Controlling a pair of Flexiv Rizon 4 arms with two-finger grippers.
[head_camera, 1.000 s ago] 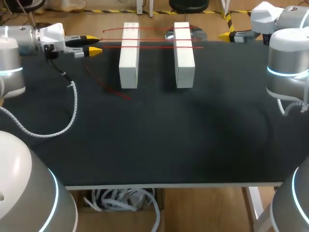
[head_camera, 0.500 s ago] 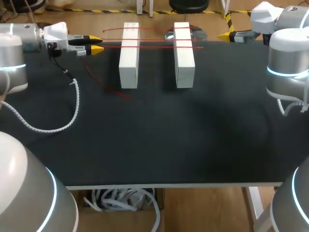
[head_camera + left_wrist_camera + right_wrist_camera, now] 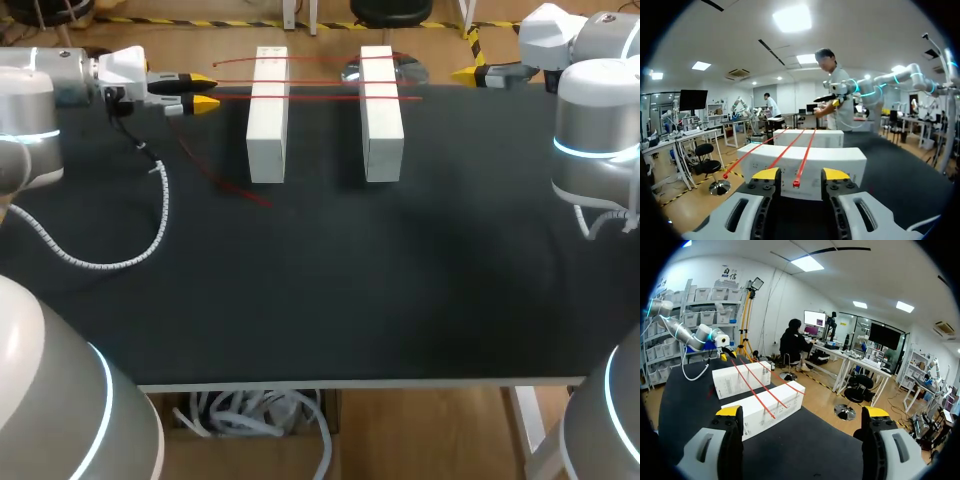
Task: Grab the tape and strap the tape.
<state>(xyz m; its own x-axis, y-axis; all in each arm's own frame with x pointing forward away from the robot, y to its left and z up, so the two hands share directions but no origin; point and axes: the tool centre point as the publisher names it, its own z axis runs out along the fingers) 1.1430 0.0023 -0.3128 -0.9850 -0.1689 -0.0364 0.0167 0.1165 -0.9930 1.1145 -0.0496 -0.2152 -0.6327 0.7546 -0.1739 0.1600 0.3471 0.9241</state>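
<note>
Just short of the left-hand white block [image 3: 267,115], on the side away from its twin, my left end effector [image 3: 200,92] has crept closer over the last second. Its fingers stand parted with nothing in them. From its wrist camera, the free end of one red tape [image 3: 796,183] strip sits just ahead of and between the yellow tips, touched by neither as far as I can see. The strips run from there across that block and on over the second white block [image 3: 382,115] beyond it. My right end effector [image 3: 802,412], well past the second block at the surface's [image 3: 350,280] far corner, hasn't budged; it is spread wide and empty. I judge the approach nearly done: a little more advance, then close on the tape end.
</note>
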